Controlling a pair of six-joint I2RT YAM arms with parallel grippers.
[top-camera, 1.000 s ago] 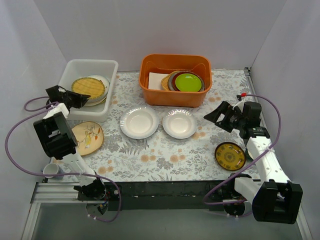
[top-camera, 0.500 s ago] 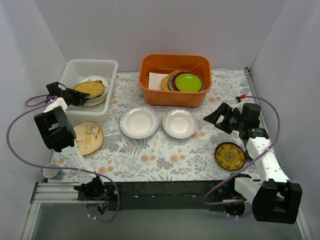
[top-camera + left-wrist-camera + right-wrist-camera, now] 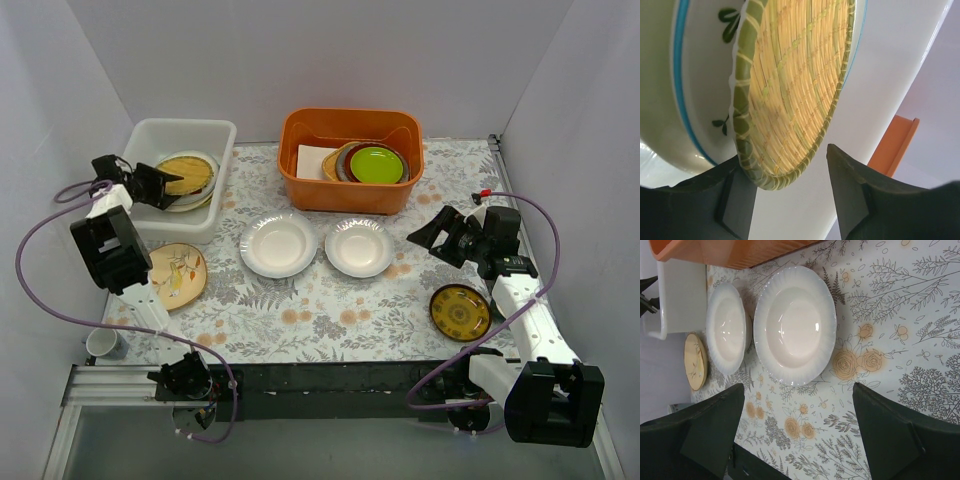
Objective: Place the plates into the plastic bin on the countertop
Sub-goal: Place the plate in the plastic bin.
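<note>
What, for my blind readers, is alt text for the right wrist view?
A white plate lies beside a second white plate on the fern-printed countertop, framed by the open right gripper. An orange tub edges the top.

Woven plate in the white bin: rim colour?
Green rim on the yellow woven plate; left wrist view shows it best.

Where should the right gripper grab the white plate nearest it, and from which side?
I'd pinch the white plate's raised rim on its right edge, approaching low from the right gripper's side. It lies flat; the other white plate crowds its left.
</note>
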